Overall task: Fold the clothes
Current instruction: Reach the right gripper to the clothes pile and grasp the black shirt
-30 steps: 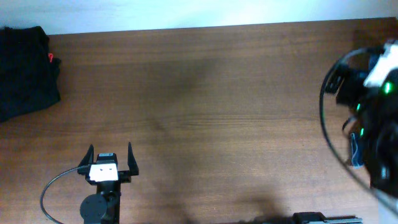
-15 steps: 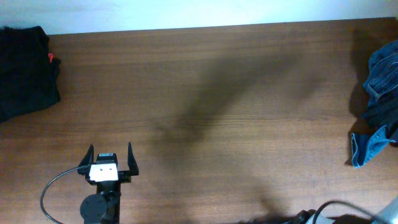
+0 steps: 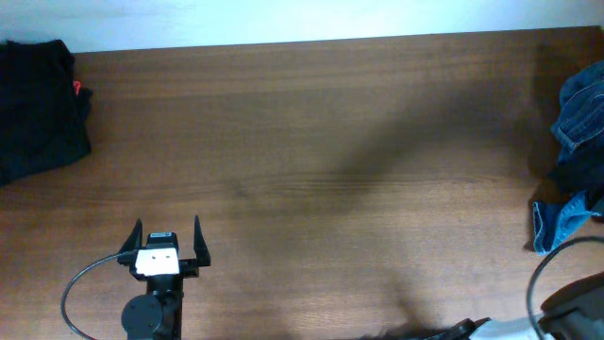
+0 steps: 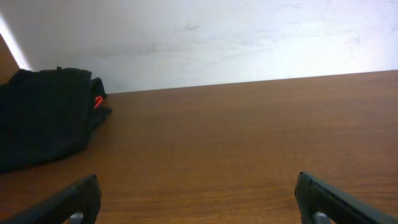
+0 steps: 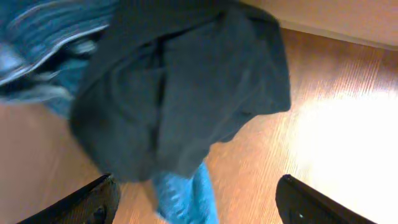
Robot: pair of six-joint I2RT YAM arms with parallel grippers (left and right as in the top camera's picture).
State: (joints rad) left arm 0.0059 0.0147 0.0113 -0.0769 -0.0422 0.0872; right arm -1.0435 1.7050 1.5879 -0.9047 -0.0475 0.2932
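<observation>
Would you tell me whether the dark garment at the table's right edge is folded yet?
Not folded: the dark garment lies crumpled in a heap on blue denim.

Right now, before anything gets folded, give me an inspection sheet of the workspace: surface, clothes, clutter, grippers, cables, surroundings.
Surface: brown wood-grain table, shadow across the middle.
Job's things: black garment bunched at the far left corner, with a small red tag; blue denim garment heaped with a dark garment at the right edge.
Clutter: nothing seen.
Grippers: left gripper, jaws open, empty, over wood; right gripper, jaws open, facing the dark garment, holding nothing.
Cables: grey cable loops beside the left arm; another cable bottom right.
Surroundings: white wall behind the table.
</observation>
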